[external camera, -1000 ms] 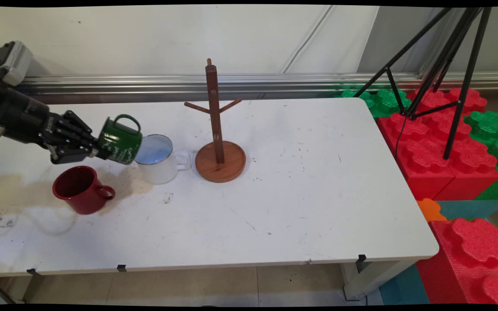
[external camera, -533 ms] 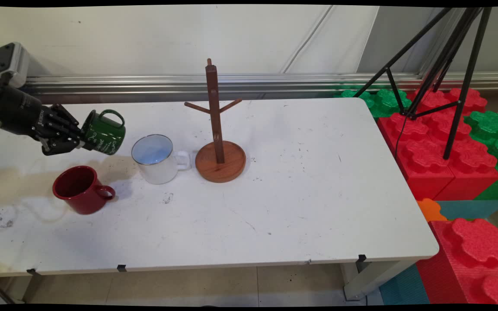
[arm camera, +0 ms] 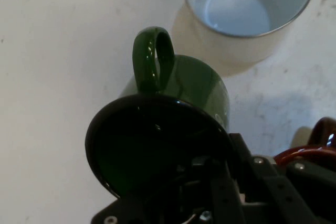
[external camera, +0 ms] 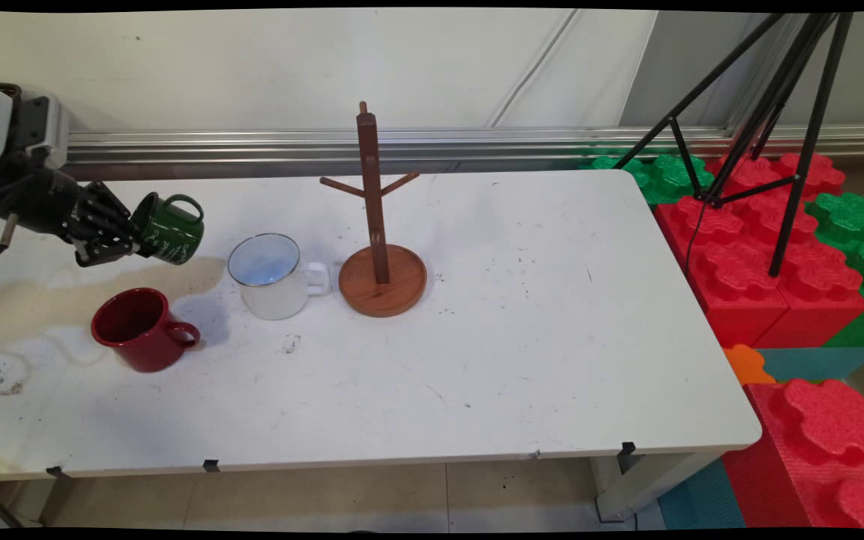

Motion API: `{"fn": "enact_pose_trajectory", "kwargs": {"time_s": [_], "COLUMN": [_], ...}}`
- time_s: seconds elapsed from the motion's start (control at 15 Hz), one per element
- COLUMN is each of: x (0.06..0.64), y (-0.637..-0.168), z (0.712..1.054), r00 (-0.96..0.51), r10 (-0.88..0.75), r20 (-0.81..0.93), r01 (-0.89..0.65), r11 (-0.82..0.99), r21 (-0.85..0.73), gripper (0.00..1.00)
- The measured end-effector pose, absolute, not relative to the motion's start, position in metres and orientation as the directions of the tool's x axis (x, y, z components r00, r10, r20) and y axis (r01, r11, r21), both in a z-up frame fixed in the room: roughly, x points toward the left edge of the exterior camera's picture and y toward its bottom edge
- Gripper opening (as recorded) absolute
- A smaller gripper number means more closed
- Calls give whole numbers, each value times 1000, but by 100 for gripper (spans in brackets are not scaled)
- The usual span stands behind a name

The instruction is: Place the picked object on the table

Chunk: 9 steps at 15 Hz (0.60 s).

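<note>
While pinched by its rim in the claw (external camera: 134, 241), the green mug (external camera: 169, 229) is held tilted above the desk (external camera: 522, 315), left of the white mug (external camera: 271, 276) and behind the red mug (external camera: 139, 328).

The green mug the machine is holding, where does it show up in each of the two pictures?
Main view: green mug at far left, lifted and tipped in the gripper, left of the white mug.
Hand view: green mug fills the lower centre, handle pointing up.
Shared landmark: the white mug, top right in the hand view.
</note>
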State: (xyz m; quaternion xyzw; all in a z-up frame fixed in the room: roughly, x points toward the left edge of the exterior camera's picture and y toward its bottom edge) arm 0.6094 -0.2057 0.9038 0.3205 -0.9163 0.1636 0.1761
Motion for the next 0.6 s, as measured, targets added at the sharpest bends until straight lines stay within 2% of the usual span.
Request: {"fn": "enact_pose_trajectory", "kwargs": {"time_s": [0.6], "x": [631], "y": [-227], "z": [868], "r00": [-766], "r10": [-538], "r20": [351], "r01": [-625], "r11": [751], "r21": [-213], "gripper": [0]}}
